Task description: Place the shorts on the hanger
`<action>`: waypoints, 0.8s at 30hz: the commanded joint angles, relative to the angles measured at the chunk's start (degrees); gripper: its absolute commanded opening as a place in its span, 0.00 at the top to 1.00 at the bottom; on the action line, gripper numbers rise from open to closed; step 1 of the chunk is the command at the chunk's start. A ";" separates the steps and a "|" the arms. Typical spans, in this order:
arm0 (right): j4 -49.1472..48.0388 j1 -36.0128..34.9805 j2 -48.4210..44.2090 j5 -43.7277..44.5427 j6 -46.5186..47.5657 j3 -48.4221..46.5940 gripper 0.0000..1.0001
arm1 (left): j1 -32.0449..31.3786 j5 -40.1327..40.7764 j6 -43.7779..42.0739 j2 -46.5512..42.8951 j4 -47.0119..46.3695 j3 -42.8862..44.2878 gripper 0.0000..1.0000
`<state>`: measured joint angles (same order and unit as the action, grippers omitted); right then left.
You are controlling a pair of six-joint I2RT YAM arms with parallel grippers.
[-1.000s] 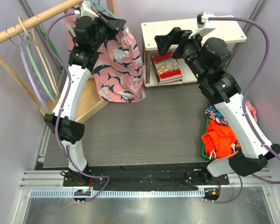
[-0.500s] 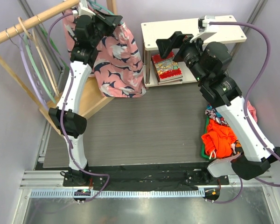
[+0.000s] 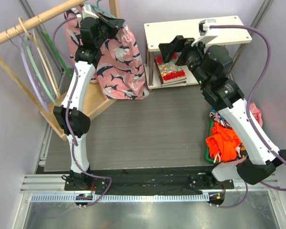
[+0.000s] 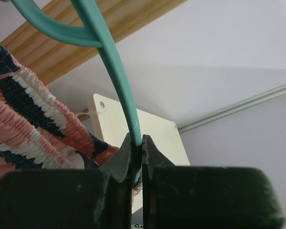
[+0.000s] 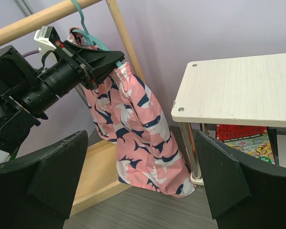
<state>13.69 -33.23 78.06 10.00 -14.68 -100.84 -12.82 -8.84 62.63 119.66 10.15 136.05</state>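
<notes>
The pink shorts (image 3: 121, 62) with navy and white shapes hang from the teal hanger (image 3: 102, 8) at the right end of the wooden rail. My left gripper (image 3: 115, 23) is shut on the hanger's thin arm (image 4: 119, 81) near its outer end, with the shorts' gathered waistband (image 4: 24, 109) to its left. The hook (image 5: 81, 19) is up by the rail. I cannot tell whether it rests on it. My right gripper (image 3: 169, 46) is open and empty, apart from the shorts (image 5: 133, 129), and it faces them.
The wooden rail (image 3: 33, 24) carries other hangers (image 3: 35, 67) at the left. A white shelf table (image 3: 195, 31) with books (image 3: 170, 67) stands right of the shorts. An orange-red garment (image 3: 224, 140) lies at the right edge.
My left arm has moved a little lower, keeping the hanger and shorts near the rail. My right gripper has barely moved and stays open.
</notes>
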 commanded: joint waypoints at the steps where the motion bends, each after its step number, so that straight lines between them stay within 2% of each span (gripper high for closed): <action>1: -3.76 0.54 -2.39 0.72 1.32 0.55 0.00 | 0.34 -0.56 -0.67 1.80 -3.30 3.87 1.00; 13: -4.11 1.15 -1.69 -0.51 1.23 0.55 0.00 | 0.34 -1.62 -2.34 6.29 -5.76 9.75 1.00; 24: -4.20 1.33 -2.03 -0.68 2.11 0.99 0.00 | 0.07 -2.67 -3.04 9.19 -6.72 11.08 0.99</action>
<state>13.21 -32.12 77.76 9.67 -13.63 -99.63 -12.99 -10.76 61.30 127.87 6.22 144.66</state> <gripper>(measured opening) 0.996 0.034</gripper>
